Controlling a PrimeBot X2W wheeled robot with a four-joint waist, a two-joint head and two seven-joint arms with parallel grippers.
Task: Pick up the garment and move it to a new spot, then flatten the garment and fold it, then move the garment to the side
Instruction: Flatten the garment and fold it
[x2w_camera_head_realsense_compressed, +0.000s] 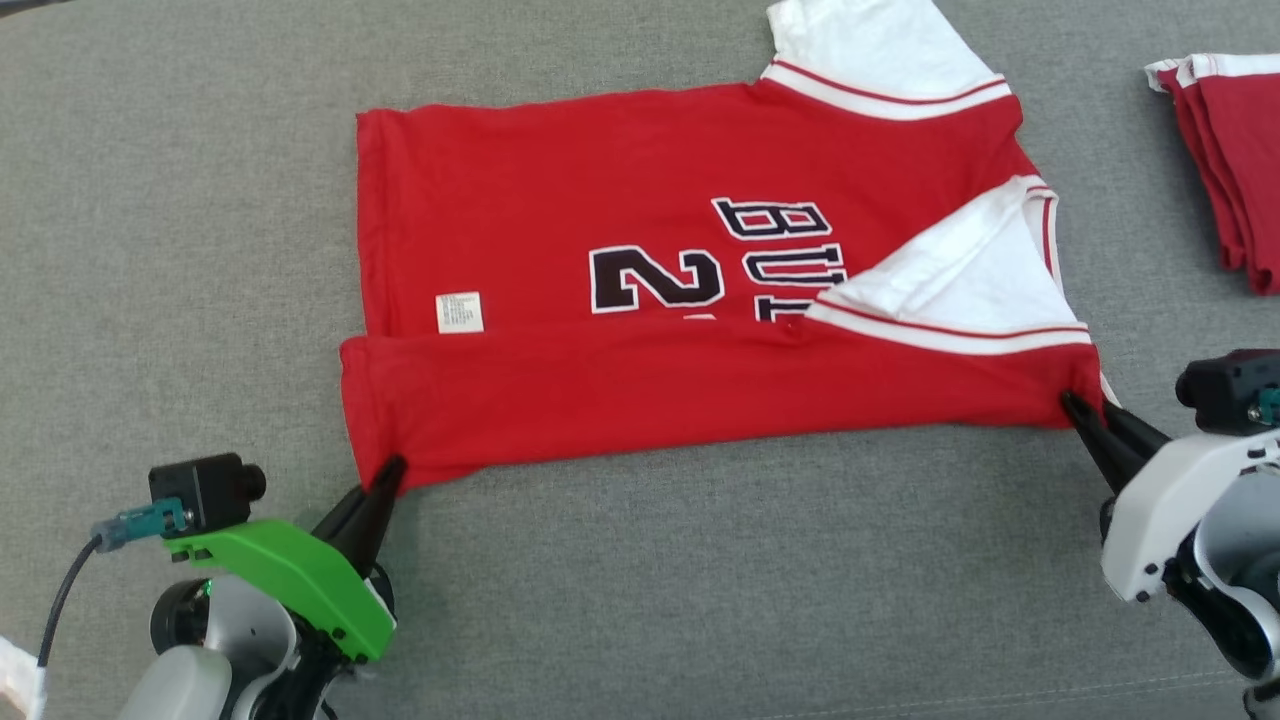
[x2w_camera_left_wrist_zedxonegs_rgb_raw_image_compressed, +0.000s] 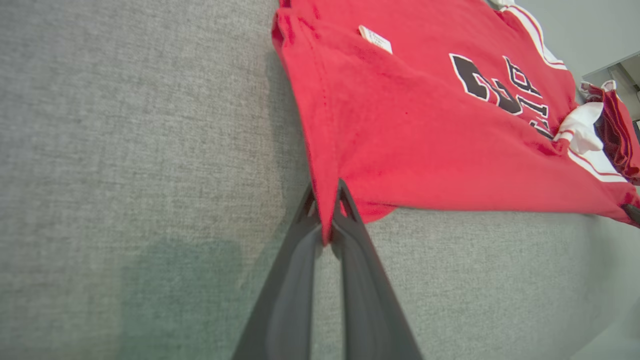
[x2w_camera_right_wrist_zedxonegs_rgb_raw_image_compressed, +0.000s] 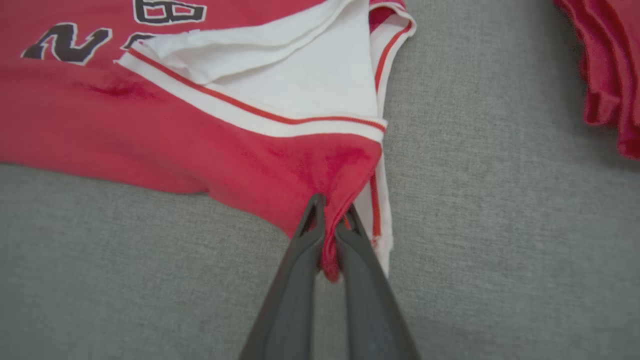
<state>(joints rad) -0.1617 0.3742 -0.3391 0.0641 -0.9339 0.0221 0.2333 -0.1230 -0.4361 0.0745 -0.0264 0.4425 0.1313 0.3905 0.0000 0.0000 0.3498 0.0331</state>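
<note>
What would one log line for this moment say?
stage: folding | left end effector: shut on jersey hem corner | right end effector: shut on jersey shoulder corner

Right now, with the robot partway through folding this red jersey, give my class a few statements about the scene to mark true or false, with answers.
1. The left gripper is shut on a near corner of the jersey. True.
2. The right gripper hangs open above the jersey. False: it is shut on the jersey's other near corner.
3. The jersey's near strip is folded over onto the rest. True.
4. A blue towel lies at the far right. False: a pile of red garments lies there.
</note>
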